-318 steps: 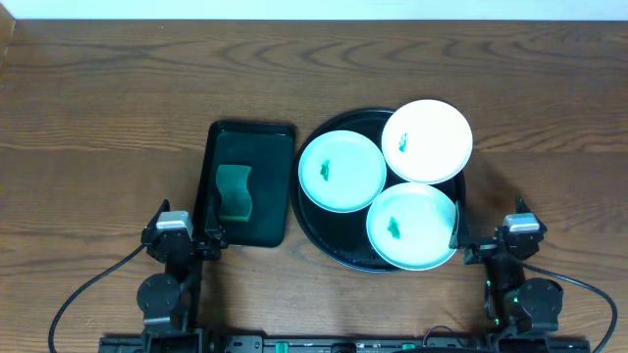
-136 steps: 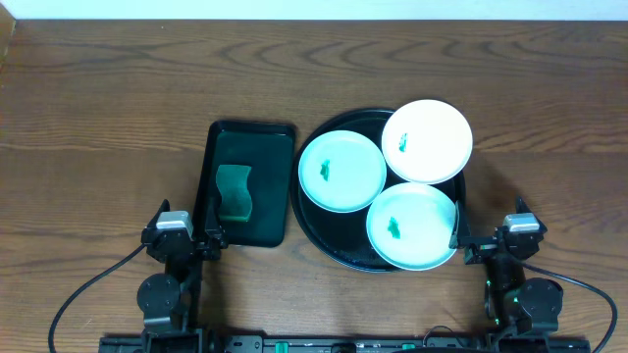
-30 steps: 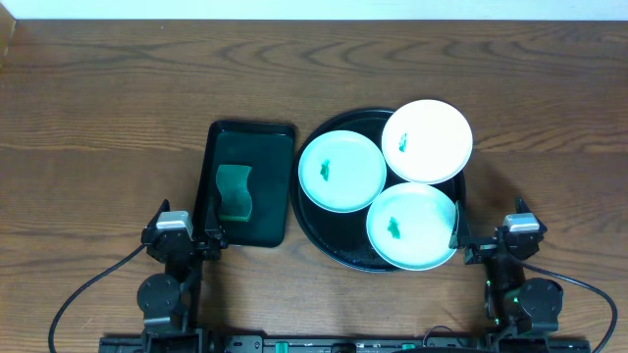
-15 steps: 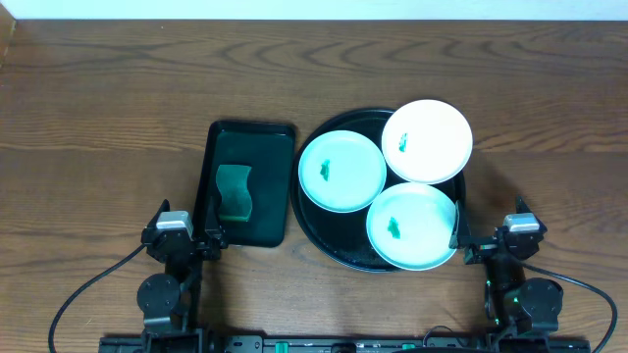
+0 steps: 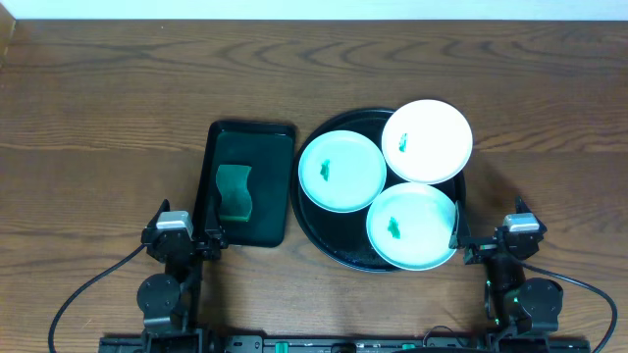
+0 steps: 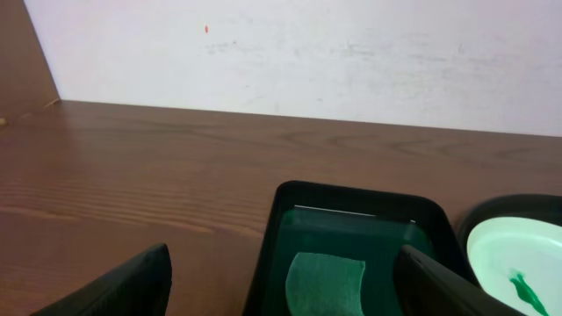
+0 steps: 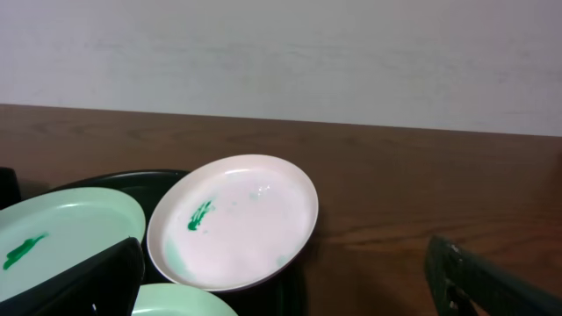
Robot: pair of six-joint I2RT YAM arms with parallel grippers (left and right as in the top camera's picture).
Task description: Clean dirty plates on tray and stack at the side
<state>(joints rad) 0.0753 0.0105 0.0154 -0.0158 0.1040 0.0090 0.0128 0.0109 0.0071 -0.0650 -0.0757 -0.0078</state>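
Three plates lie on the round black tray [image 5: 319,225]. A mint-green plate [image 5: 341,171] is at the tray's left, a white plate [image 5: 427,140] at its far right, and a second mint-green plate [image 5: 412,227] at the front. Each has a small green smear. My left gripper [image 5: 186,238] rests open at the table's front edge, facing the sponge tray [image 6: 351,211]. My right gripper [image 5: 491,240] rests open at the front right, beside the front plate. The white plate [image 7: 233,221] and the left mint-green plate [image 7: 61,233] show in the right wrist view.
A rectangular dark tray [image 5: 270,181] with a green sponge [image 5: 234,192] stands left of the round tray. The sponge [image 6: 325,283] shows between my left fingers. Bare wooden table [image 5: 108,118] lies left, behind and right of the trays.
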